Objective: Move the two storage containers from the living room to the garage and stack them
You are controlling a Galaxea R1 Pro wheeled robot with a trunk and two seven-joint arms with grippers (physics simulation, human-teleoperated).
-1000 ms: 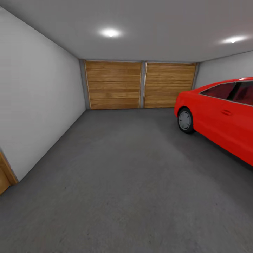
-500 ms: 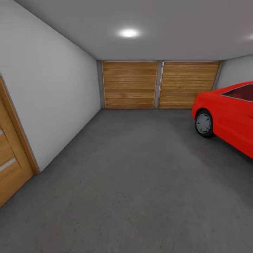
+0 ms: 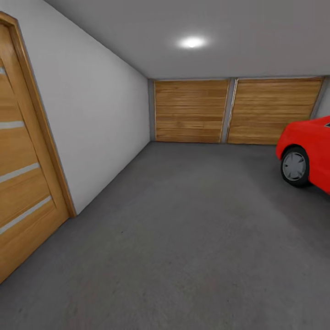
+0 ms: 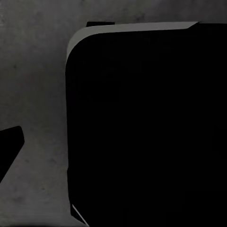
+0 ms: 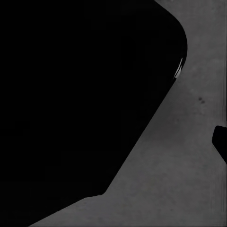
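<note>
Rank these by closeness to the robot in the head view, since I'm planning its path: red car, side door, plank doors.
1. side door, near left.
2. red car, right.
3. plank doors, far wall ahead.

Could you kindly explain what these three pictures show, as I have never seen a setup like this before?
These are simulator renders from a wheeled robot with two arms. The large picture comes from the camera on its head, looking into a garage: a grey concrete floor, two wooden plank doors at the far end, a red car at the right, and another wooden door in the white wall at the left. The two dark pictures come from cameras on the wrists; each shows a large black shape, which I cannot identify, above the same floor. Whether either tool is open, or holds anything, cannot be told.
</note>
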